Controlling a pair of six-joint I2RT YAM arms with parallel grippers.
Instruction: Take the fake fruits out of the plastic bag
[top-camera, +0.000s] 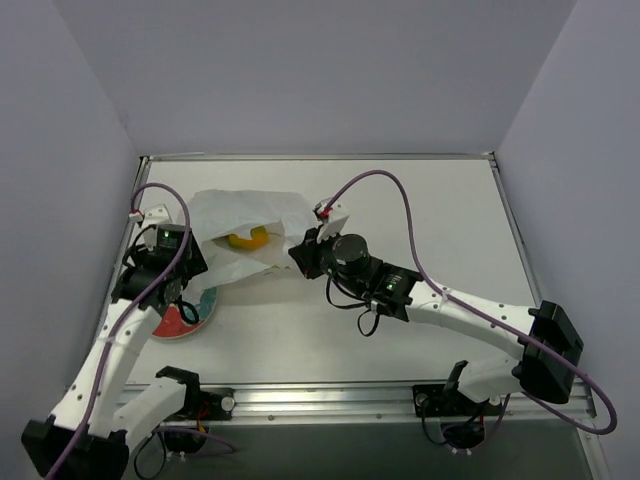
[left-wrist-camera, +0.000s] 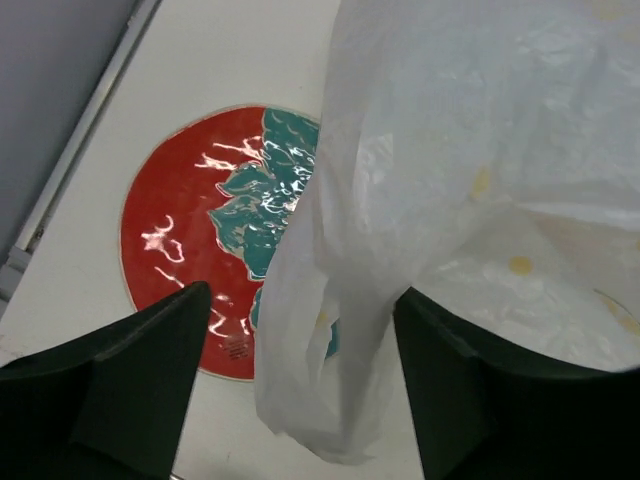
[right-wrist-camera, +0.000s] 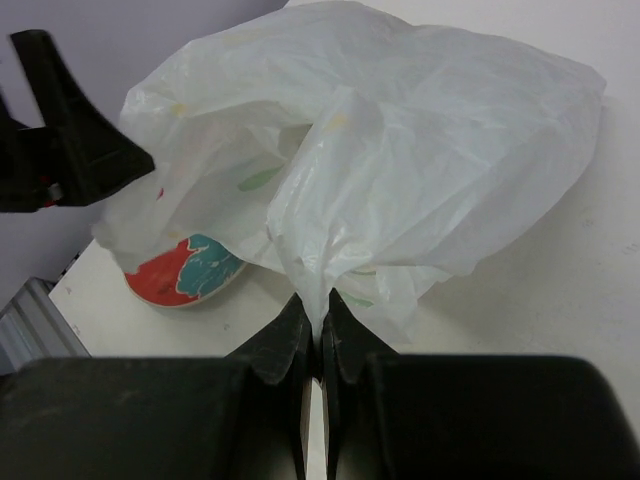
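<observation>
The white plastic bag (top-camera: 250, 225) lies crumpled at the table's left-middle, its mouth held open toward the near side. One yellow-orange fruit (top-camera: 246, 239) shows inside the mouth; the other fruits are hidden. My right gripper (top-camera: 301, 252) is shut on a fold of the bag's edge, seen pinched in the right wrist view (right-wrist-camera: 320, 318). My left gripper (left-wrist-camera: 300, 390) is open above the plate, and a hanging fold of the bag (left-wrist-camera: 330, 330) dangles between its spread fingers without being pinched. In the top view the left gripper (top-camera: 190, 278) is at the bag's left corner.
A round red and teal plate (top-camera: 185, 318) lies partly under the bag's left end; it also shows in the left wrist view (left-wrist-camera: 190, 220) and the right wrist view (right-wrist-camera: 185, 272). The table's left rail (top-camera: 125, 250) runs close beside the left arm.
</observation>
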